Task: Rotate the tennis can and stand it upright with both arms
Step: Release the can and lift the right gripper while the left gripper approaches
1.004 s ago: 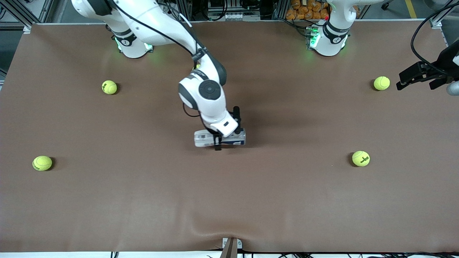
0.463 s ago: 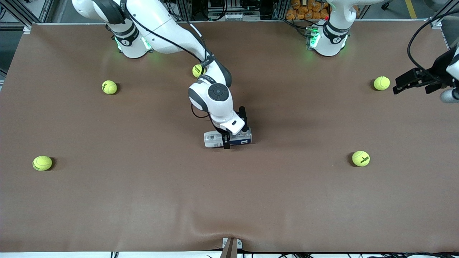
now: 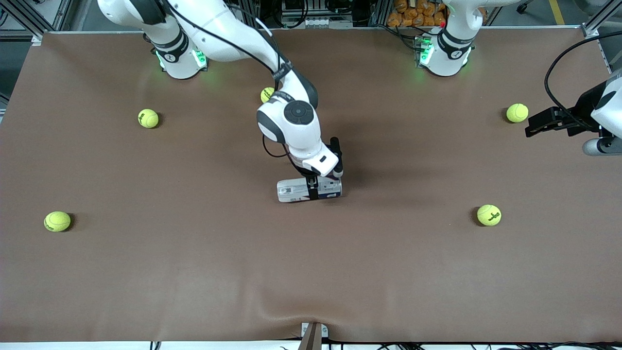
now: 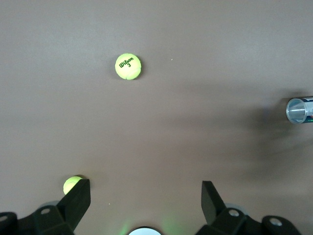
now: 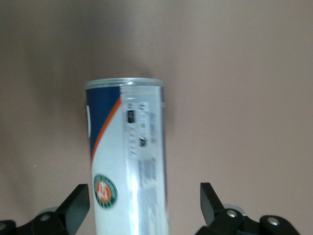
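The tennis can lies on its side at the middle of the brown table, its navy end toward the left arm's end. My right gripper is down over the can, open, with one finger on each side of it. In the right wrist view the can runs between the fingers, which stand clear of it. My left gripper is open and empty in the air beside a tennis ball. The left wrist view shows that gripper open and the can's silver rim at the picture's edge.
Several yellow-green tennis balls lie about the table: two toward the left arm's end, two toward the right arm's end, and one partly hidden by the right arm. The left wrist view shows two balls.
The can and my right gripper have shifted a little toward the left arm's end. My left gripper has moved inward over the table and slightly toward the front camera.
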You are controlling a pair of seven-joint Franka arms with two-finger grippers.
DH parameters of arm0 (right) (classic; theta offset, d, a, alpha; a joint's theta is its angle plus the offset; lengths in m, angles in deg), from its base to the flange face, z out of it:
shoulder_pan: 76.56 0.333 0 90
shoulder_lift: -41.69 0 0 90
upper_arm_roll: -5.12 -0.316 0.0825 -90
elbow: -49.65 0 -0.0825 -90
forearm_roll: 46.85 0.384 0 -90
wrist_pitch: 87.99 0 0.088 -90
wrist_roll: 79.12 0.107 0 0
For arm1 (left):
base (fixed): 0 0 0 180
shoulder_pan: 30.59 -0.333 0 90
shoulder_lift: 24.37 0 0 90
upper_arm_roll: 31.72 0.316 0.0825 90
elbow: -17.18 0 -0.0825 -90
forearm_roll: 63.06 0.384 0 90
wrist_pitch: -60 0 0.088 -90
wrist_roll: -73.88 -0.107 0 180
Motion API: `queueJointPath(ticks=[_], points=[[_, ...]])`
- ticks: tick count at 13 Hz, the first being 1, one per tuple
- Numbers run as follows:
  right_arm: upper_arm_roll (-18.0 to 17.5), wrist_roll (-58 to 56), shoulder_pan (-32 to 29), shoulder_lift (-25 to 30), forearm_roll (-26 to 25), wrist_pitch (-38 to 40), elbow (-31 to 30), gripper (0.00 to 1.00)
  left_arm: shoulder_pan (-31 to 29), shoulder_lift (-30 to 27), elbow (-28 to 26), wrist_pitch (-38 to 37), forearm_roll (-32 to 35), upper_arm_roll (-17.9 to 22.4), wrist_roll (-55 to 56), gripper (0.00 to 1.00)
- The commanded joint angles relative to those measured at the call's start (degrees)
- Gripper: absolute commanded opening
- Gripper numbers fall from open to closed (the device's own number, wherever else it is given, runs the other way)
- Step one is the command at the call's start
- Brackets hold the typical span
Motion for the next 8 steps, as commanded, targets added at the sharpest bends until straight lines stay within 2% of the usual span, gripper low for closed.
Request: queueJointPath(ticks=[1, 3, 8], points=[[0.54, 7.71, -0.29, 7.33, -0.43, 6.17, -1.7, 1.0, -0.51, 2.1, 0.82, -0.02, 0.07, -0.34, -2.46, 1.0], [0.8, 15.17, -2.82, 10.5, -0.52, 9.34, -1.7, 1.0, 0.19, 3.5, 0.82, -0.02, -1.33, -0.42, -2.56, 1.0], [0.8, 23.91, -15.99, 16.83, -0.52, 15.49, -1.7, 1.0, -0.42, 8.42, 0.73, -0.11, -14.31, -0.42, -2.83, 1.0]])
